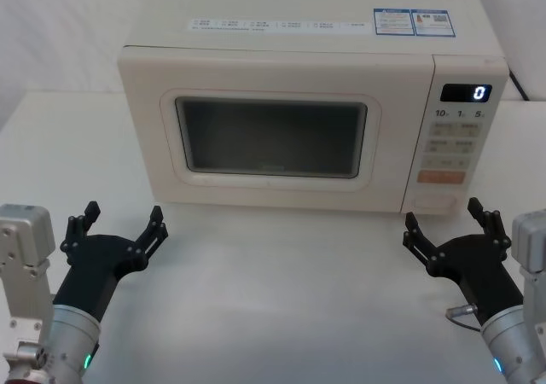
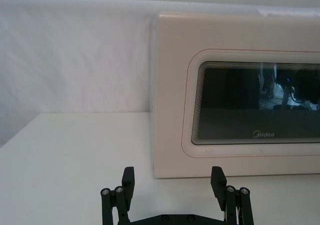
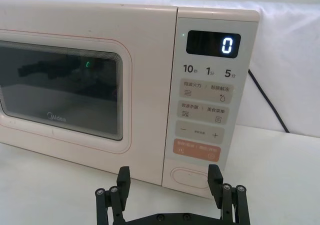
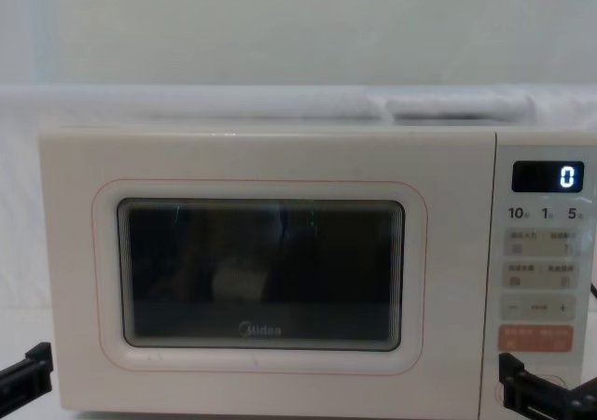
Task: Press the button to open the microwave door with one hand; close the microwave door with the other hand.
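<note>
The cream microwave stands at the back of the white table with its door [image 1: 271,136] [image 4: 261,271] [image 2: 240,110] [image 3: 75,85] closed flush. The wide pill-shaped button [image 1: 433,203] [image 3: 191,176] sits at the bottom of the keypad panel, below the orange key [image 1: 442,177]. My right gripper [image 1: 449,226] [image 3: 170,182] hovers open just in front of and below the button, apart from it. My left gripper [image 1: 119,226] [image 2: 173,182] is open too, low over the table in front of the door's left lower corner, touching nothing.
The display [image 1: 465,92] reads 0. A black power cord [image 3: 267,102] runs down behind the microwave's right side. White table [image 1: 281,299] stretches between the two arms. A white wall covering [image 2: 75,60] stands behind.
</note>
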{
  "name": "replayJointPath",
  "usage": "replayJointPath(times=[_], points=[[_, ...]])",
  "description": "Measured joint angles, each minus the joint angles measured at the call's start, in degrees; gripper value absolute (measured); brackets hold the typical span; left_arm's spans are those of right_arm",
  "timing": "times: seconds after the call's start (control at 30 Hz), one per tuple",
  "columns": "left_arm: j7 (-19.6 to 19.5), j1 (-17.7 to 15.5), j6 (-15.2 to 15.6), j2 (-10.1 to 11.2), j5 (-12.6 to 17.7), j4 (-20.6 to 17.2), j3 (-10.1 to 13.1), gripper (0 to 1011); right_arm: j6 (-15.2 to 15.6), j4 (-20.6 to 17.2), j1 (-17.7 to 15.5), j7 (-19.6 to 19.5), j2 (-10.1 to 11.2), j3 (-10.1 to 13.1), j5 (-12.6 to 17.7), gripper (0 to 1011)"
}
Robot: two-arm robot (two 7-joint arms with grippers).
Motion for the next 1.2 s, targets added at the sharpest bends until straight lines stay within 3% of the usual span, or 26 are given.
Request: replayJointPath(times=[1.2], points=[[0.0,0.0,0.0,0.0,0.0,0.0,0.0,1001,0.0,0.0,0.0,0.0,0.0,0.0,0.0,1000]])
